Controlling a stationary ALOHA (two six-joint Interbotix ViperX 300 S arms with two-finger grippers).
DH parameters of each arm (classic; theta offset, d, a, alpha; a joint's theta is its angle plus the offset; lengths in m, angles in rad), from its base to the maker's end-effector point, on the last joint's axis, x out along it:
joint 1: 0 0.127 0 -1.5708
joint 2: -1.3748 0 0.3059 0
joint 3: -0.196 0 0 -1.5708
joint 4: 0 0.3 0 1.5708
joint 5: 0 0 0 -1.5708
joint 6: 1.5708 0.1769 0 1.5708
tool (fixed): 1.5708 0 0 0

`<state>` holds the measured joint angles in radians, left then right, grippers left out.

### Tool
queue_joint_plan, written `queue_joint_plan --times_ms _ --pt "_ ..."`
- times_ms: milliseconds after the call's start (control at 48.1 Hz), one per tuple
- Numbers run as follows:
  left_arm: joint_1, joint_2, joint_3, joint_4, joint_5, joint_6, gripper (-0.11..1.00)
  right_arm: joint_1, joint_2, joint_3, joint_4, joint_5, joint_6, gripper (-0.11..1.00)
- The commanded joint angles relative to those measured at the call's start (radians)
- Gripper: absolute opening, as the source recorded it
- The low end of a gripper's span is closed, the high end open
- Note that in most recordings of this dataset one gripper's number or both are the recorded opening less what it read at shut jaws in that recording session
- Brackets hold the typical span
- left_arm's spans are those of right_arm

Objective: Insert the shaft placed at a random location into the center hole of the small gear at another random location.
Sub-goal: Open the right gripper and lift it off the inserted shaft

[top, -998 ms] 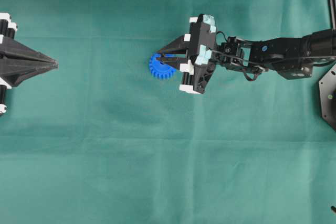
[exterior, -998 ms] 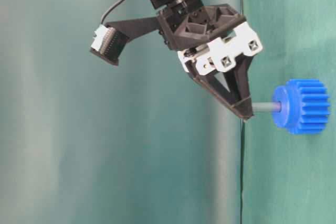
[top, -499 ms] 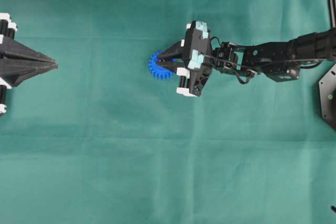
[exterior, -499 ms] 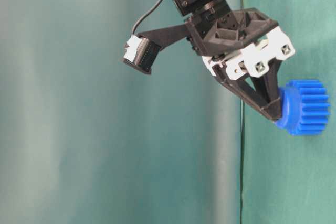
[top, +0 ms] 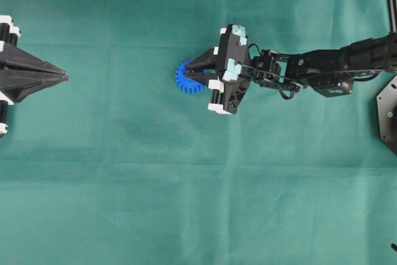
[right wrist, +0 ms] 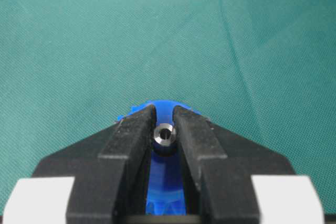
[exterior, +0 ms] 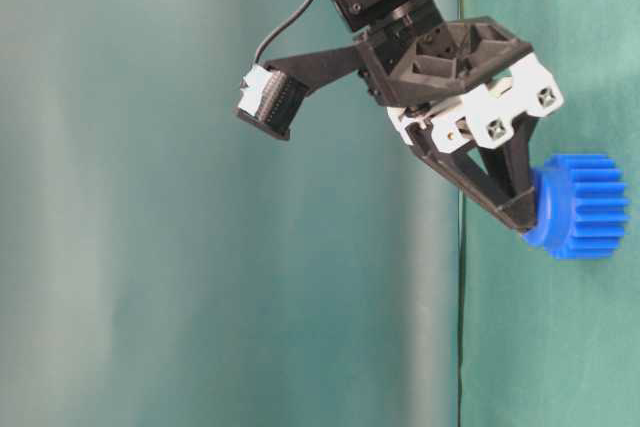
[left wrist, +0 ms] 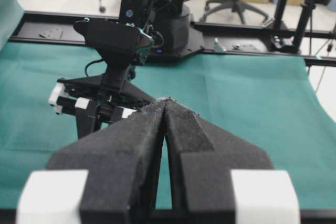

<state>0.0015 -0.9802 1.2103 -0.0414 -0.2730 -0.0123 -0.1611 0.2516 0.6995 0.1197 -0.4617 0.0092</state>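
Change: since a second ago my right gripper [top: 188, 72] has pushed the shaft [right wrist: 165, 134] down; its grey length no longer shows.
Right gripper: fingertips pinch the shaft, seemingly touching the hub.
Small gear [top: 188, 79]: toward the cloth's [top: 124, 184] far edge, near centre.
Left gripper [top: 62, 77]: closed, empty.
Writing: none legible.

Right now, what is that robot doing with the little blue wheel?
The right gripper is pinching a tiny metal shaft between its fingers and pressing it down into the middle of the small blue gear lying on the green cloth. From the side, the fingertips are right against the gear's hub, so none of the shaft shows there. The left gripper sits shut and empty, far off to the side.
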Motion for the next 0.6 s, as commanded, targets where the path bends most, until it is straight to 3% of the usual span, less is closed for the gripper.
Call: queue_joint_plan --times_ms 0,62,187,249,582 --pt "0.000 0.005 -0.011 -0.003 -0.005 0.000 -0.01 -0.002 -0.012 -0.017 0.003 0.005 0.002 0.18" --pt "0.000 0.005 -0.011 -0.002 -0.003 0.000 -0.01 -0.002 -0.015 -0.020 0.008 0.005 0.003 0.32" --pt "0.000 0.005 -0.011 -0.003 -0.003 0.000 -0.01 -0.002 -0.041 -0.020 0.017 0.009 0.003 0.68" --pt "0.000 0.005 -0.011 -0.003 -0.003 0.000 -0.01 -0.002 -0.071 -0.017 0.017 0.018 0.002 0.80" --pt "0.000 0.003 -0.011 -0.002 -0.003 0.000 -0.01 -0.002 -0.275 -0.017 0.005 0.126 -0.028 0.77"
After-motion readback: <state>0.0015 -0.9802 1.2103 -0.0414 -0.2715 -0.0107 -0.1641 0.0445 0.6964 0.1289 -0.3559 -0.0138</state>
